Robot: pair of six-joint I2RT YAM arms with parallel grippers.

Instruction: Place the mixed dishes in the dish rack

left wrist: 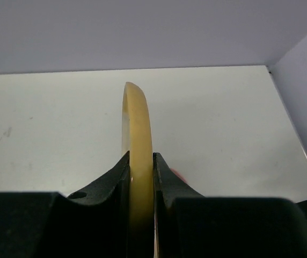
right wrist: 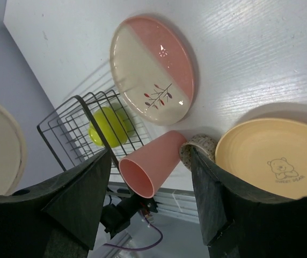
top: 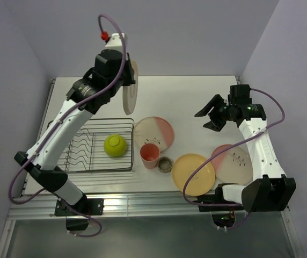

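Your left gripper [left wrist: 141, 180] clamps a smooth cream round plate [left wrist: 137, 118] upright by its rim, raised beside the dark wire dish rack [top: 73, 153], where only the glossy yellow-green bowl [top: 115, 145] sits. Your right gripper [top: 213, 114] hangs open, empty. Left on the white table [top: 196, 91]: cream-and-pink plate [top: 154, 133], pink-edged sprig plate [top: 234, 164], yellow-orange plate [top: 194, 173], pink cup [top: 150, 156], tiny grey-brown cup [top: 165, 164]

Metal wire rack [top: 97, 119], glossy glazed plate [right wrist: 153, 70], matt grained table [right wrist: 261, 54]
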